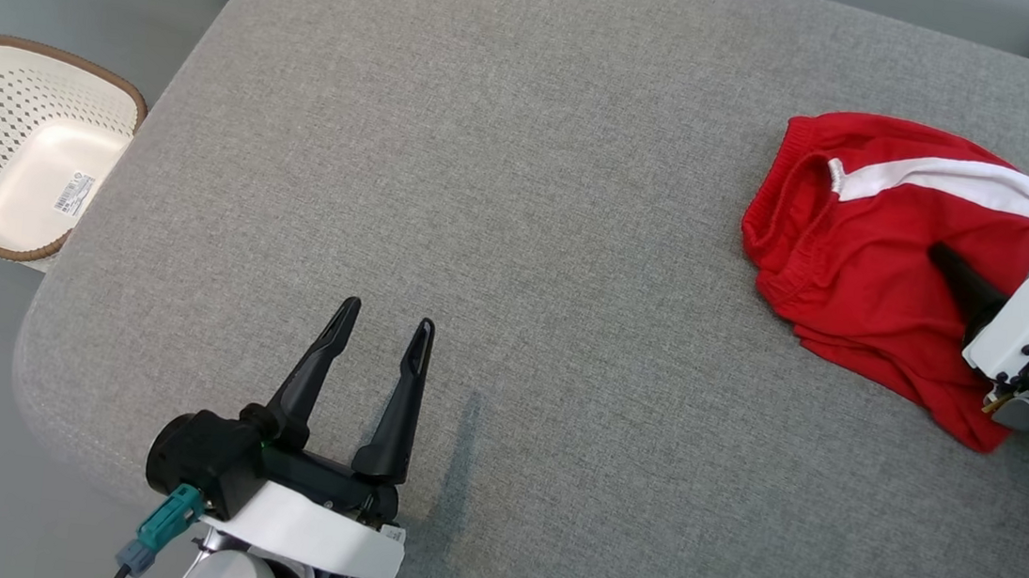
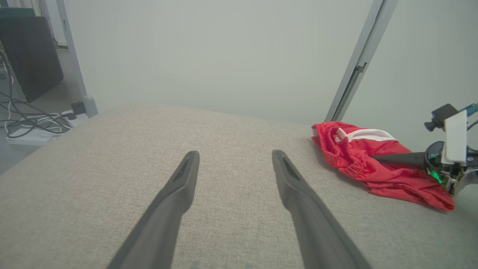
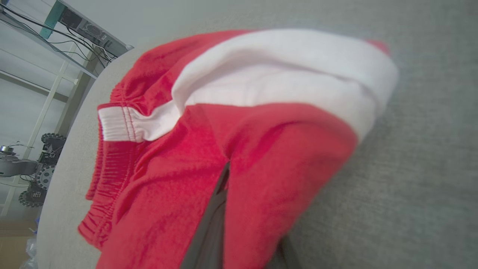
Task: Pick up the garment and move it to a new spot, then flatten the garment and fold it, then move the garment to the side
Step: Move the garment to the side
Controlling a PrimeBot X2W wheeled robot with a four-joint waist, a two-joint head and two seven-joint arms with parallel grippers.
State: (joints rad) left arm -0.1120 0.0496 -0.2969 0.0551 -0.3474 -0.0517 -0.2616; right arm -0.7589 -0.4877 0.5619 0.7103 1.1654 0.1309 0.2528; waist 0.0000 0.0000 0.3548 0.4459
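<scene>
The garment [image 1: 869,238] is a pair of red shorts with a white side stripe, lying bunched at the right of the grey padded table [image 1: 487,183]. My right gripper [image 1: 947,260] reaches in from the right edge. One dark finger [image 1: 964,280] lies on top of the red cloth and the other is hidden under it. In the right wrist view a fold of the garment [image 3: 261,157] sits pinched between the fingers [image 3: 209,224]. My left gripper [image 1: 384,319] stands open over bare table near the front edge, far left of the shorts [image 2: 358,157], nothing between its fingers [image 2: 179,186].
A white perforated basket [image 1: 18,147] with a brown rim stands on the floor off the table's left edge. Grey frame posts [image 2: 354,67] rise behind the table, and cables [image 2: 33,123] lie on the floor at the far left.
</scene>
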